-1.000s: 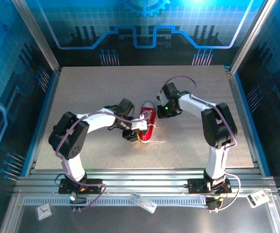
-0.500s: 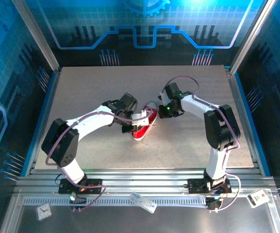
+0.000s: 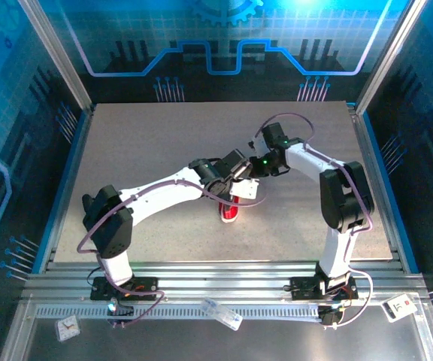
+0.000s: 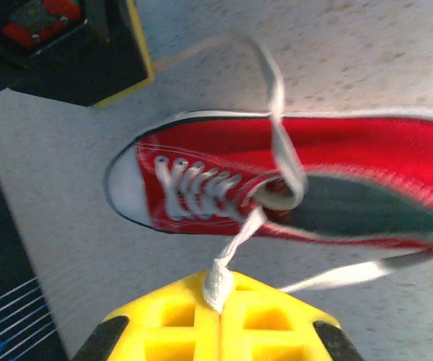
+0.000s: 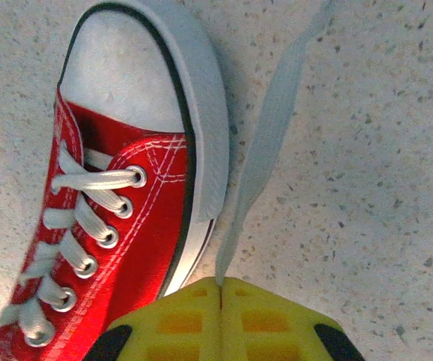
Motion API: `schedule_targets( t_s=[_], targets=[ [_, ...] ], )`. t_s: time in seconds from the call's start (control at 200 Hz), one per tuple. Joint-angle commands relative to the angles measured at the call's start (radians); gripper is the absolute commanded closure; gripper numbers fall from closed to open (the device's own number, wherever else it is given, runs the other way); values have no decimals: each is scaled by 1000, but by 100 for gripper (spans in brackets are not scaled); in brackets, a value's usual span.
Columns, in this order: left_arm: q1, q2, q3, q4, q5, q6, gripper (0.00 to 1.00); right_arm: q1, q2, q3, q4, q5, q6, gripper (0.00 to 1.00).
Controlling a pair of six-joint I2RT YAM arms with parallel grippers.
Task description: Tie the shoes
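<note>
The shoe (image 3: 230, 213) is a small red low-top sneaker with a white toe cap, lying mid-table and partly hidden under my left arm. In the left wrist view the shoe (image 4: 314, 169) sits upright on its sole, and my left gripper (image 4: 218, 292) is shut on a bunched white lace (image 4: 239, 241) that runs taut to the eyelets. My right gripper (image 5: 220, 284) is shut on the other lace (image 5: 265, 143), a flat strand running past the toe cap (image 5: 126, 68). From above, the left gripper (image 3: 246, 188) and the right gripper (image 3: 254, 171) sit close together over the shoe's far end.
The grey table (image 3: 149, 135) is walled by blue panels and metal posts. The right gripper's dark body (image 4: 59, 45) shows near the shoe's toe in the left wrist view. Small white tags (image 3: 220, 312) lie on the front rail.
My left gripper has shut on a lace and swung right across the shoe, pulling the lace taut. The shoe has turned and shifted slightly. My right gripper has edged up and right.
</note>
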Motion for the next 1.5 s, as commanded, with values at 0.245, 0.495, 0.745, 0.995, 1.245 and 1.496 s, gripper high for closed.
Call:
schedule_targets(
  t_s=[0.245, 0.495, 0.745, 0.995, 1.245, 1.496],
  targets=[
    [19, 3, -132, 432, -64, 351, 100, -16, 28, 37, 10, -128, -18, 100],
    [85, 33, -97, 436, 0, 284, 77, -9, 48, 37, 26, -143, 16, 100],
    [166, -28, -59, 299, -17, -292, 53, -5, 29, 22, 31, -118, 32, 100],
    [243, -215, -164, 175, 183, -1228, 37, 18, 2, 19, 6, -67, -4, 100],
    [298, -196, -368, 407, 354, -1908, 44, 48, -20, 5, 7, -40, -21, 100],
    [320, -89, -434, 575, 398, -2175, 51, 63, -51, -14, 4, -30, -29, 100]
  ],
)
